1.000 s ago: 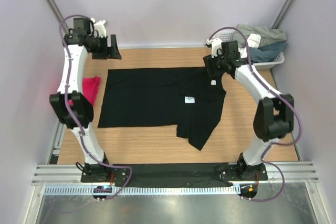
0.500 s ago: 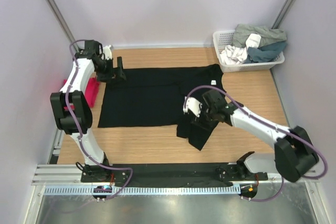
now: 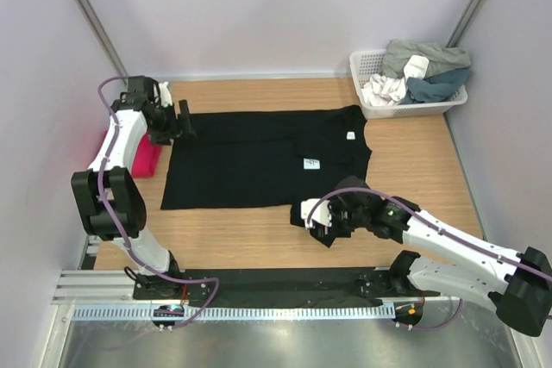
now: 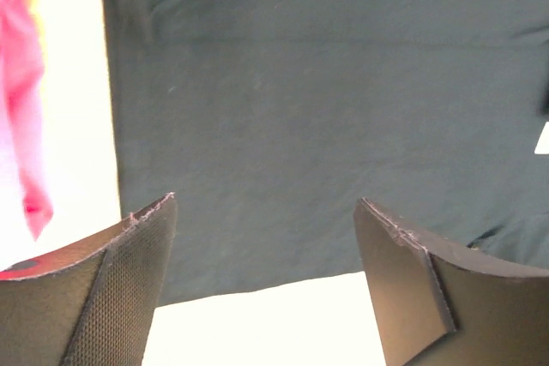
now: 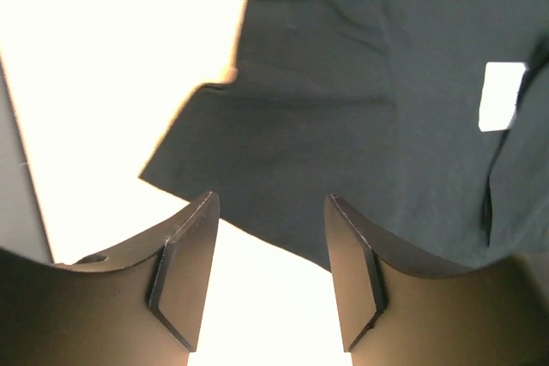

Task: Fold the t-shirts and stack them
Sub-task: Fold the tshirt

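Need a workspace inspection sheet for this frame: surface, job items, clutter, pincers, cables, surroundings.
Surface: wooden table.
Job's things: black t-shirt spread flat, sleeve sticking toward near edge; pink t-shirt bunched at left edge.
Clutter: white basket of clothes, far right corner.
Grippers: left pincer open over shirt's far-left corner; right pincer open over near sleeve.
Cables: purple cables looped along both arms.
Surroundings: lilac walls; metal rail at near edge.

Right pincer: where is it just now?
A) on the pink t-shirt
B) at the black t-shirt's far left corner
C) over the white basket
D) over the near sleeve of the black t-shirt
D: the right pincer hangs open over the near sleeve of the black t-shirt, with nothing between its fingers.
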You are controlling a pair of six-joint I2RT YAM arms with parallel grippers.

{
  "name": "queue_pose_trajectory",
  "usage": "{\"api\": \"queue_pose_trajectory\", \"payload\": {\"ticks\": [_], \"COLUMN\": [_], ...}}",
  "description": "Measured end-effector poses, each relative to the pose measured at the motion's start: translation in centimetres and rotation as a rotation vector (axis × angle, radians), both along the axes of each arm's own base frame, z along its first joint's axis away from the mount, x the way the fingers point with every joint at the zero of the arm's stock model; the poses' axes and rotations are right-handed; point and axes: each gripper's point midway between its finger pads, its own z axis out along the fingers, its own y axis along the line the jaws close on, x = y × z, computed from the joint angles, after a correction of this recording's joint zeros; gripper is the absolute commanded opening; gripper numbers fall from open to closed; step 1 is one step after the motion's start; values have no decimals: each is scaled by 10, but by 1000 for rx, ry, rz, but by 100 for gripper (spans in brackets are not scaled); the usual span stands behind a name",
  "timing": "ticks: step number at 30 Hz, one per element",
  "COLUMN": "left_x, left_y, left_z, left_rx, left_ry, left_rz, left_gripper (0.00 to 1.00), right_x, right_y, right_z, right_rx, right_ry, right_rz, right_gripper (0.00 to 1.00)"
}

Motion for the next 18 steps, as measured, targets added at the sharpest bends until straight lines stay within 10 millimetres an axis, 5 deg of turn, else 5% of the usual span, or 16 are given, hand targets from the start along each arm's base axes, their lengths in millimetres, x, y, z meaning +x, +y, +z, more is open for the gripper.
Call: {"api": "queue_pose_trajectory", "payload": {"ticks": [4,18], "left_x": [-10,-59], "left_y": [10,12], "left_z": [-10,-50], "left_rx": [50,98], "left_ry": [42,141], "left_rz": [-18,-108], "left_gripper": [98,93], "right_x": [-18,-44], "right_y": [3,-5], "right_z": [0,-33], "right_rx": [-15,-142], "right_ry": [13,107], "right_rz": [66,173], "right_gripper": [55,58]}}
